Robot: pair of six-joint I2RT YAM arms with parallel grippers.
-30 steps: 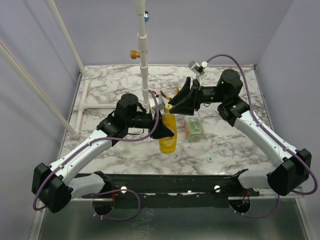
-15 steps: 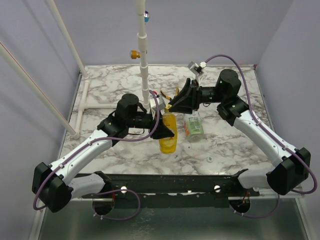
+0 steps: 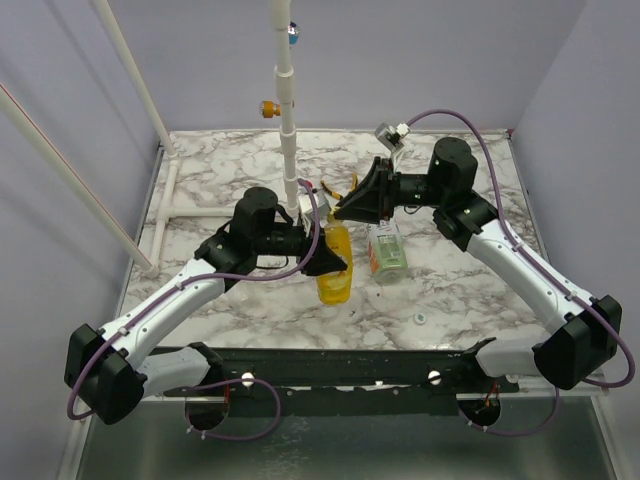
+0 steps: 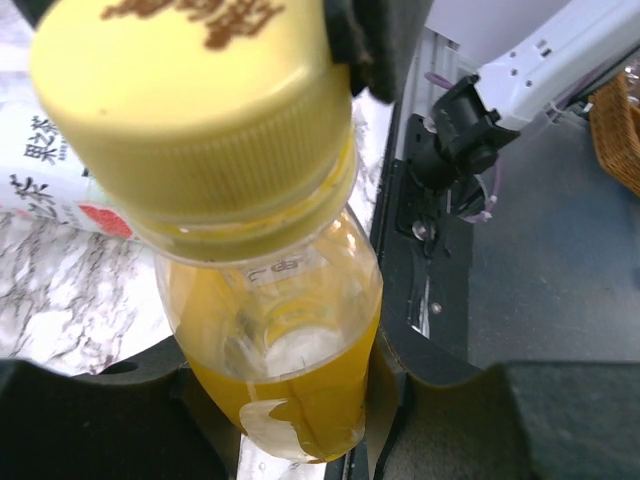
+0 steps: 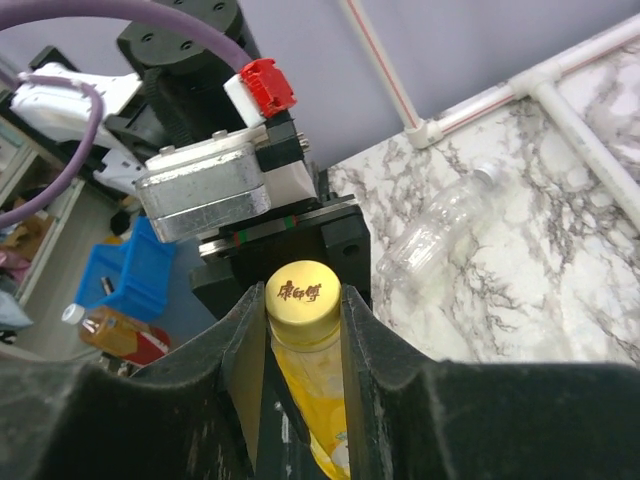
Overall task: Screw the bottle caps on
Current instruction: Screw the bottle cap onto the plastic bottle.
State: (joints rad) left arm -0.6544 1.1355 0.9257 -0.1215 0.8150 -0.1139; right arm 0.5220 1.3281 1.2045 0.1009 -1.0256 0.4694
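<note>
The yellow bottle (image 3: 335, 275) stands tilted above the table between the arms, with my left gripper (image 3: 332, 262) shut on its body. In the left wrist view the bottle (image 4: 290, 390) fills the gap between the black fingers (image 4: 90, 420). The yellow cap (image 5: 303, 298) sits on its neck, and my right gripper (image 5: 303, 325) is shut on the cap from both sides. From above, the right gripper (image 3: 343, 208) meets the bottle's top. The clear bottle with the green-and-white label (image 3: 387, 252) lies just right of it. A whitish cap (image 3: 420, 319) lies near the front edge.
A white pipe post (image 3: 288, 120) rises behind the grippers, with yellow-handled pliers (image 3: 338, 190) at its foot. A white pipe frame (image 3: 165, 205) runs along the left side. A bare clear bottle (image 5: 440, 225) lies on the marble near that frame.
The right gripper's fingers have closed in on the yellow cap, and that arm has shifted slightly. The left gripper has kept its hold on the yellow bottle.
</note>
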